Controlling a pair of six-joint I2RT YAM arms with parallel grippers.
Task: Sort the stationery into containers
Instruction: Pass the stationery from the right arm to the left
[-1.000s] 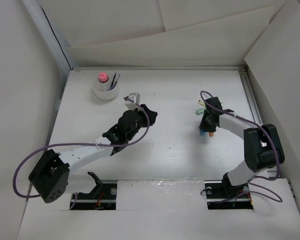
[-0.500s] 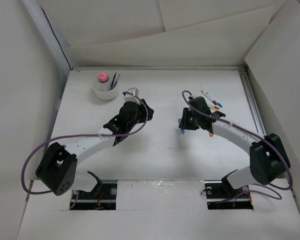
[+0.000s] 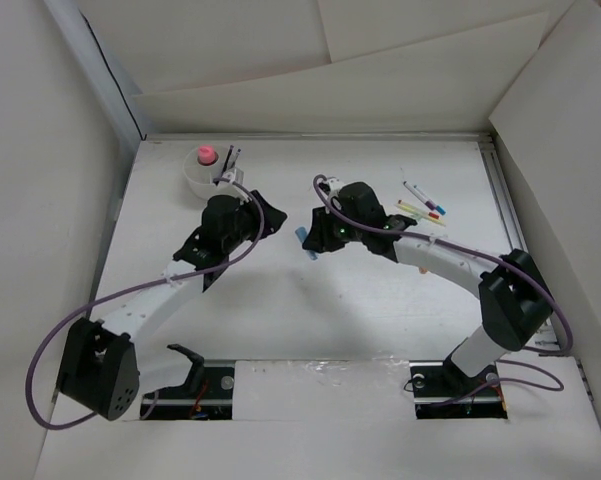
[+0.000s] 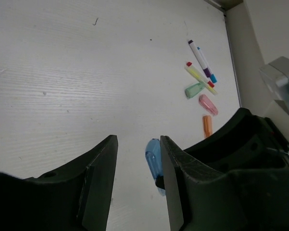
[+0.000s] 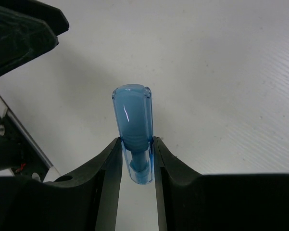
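My right gripper [image 5: 137, 159] is shut on a stubby blue piece [image 5: 133, 120], which sticks out past the fingertips above the white table. From above, that gripper [image 3: 308, 243] and the blue piece [image 3: 301, 237] hang over the table's middle. My left gripper [image 3: 267, 220] points at them from the left, open, with nothing between its fingers [image 4: 138, 183]. The blue piece [image 4: 154, 161] shows just beyond its right finger. The white cup [image 3: 202, 183] stands at the back left and holds a pink-capped tube [image 3: 207, 154] and thin pens. Loose pens [image 3: 421, 199] lie at the back right.
In the left wrist view, two markers [image 4: 202, 60], a yellow pen [image 4: 199, 77], a green piece [image 4: 194, 89], a pink piece [image 4: 207, 104] and an orange piece [image 4: 207, 125] lie together near the right wall. White walls enclose the table on three sides.
The right arm has swung left from the pile to the table's middle, carrying the blue piece. The left arm has drawn back toward the cup and its jaws have widened.
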